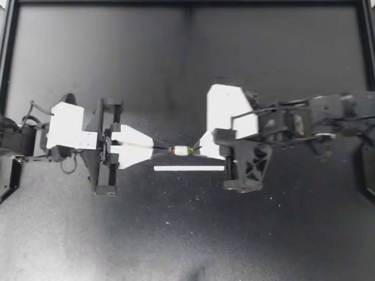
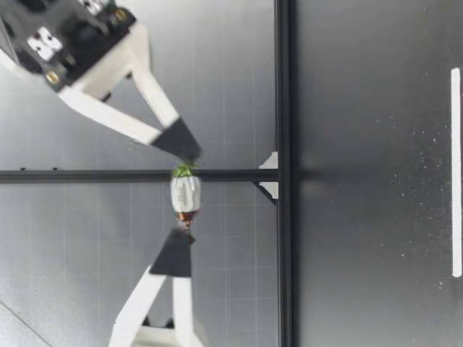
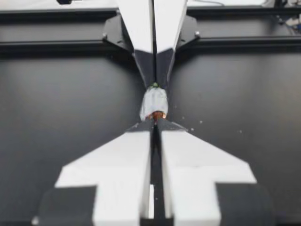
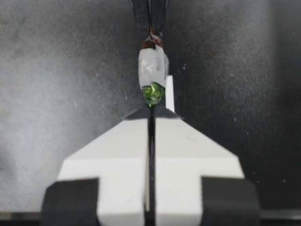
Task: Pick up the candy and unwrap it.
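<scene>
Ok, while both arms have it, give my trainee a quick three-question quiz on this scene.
1. True or false: the candy hangs clear of the table.
2. How many grippers are shut on the candy? A none, B one, C two.
3. Fill in: the wrapper end pinched by my right gripper is ___ in colour.
Key: 1 true, as the low view shows. 2 C: my left gripper pinches the other end. 3 green.
</scene>
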Tool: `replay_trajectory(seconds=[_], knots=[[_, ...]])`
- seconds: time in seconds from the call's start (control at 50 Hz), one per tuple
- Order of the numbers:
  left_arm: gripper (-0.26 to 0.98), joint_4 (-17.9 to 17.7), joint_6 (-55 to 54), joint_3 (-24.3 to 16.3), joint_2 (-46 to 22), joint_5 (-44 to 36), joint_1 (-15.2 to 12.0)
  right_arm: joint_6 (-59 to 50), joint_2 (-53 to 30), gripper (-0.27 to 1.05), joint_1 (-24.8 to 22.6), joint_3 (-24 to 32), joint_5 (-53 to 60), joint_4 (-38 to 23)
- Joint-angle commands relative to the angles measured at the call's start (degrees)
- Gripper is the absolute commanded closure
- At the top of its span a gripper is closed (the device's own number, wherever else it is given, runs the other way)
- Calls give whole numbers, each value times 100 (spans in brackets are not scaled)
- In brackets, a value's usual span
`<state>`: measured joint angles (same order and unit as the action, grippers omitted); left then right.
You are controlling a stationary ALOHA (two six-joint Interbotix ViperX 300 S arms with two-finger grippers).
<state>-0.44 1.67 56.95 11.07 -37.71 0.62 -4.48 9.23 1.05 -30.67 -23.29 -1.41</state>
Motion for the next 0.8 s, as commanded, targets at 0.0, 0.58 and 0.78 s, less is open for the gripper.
replay_trajectory(seconds=[0.0, 0.58, 0.78], knots=[[86, -9, 9, -18, 132, -35, 0, -97, 299, 96, -26, -123, 220, 9], [86, -18, 9, 0, 193, -79, 0, -281, 448, 96, -26, -466, 598, 18], [86, -18, 18, 44, 308, -97, 0, -308, 510, 96, -26, -598, 598, 18]])
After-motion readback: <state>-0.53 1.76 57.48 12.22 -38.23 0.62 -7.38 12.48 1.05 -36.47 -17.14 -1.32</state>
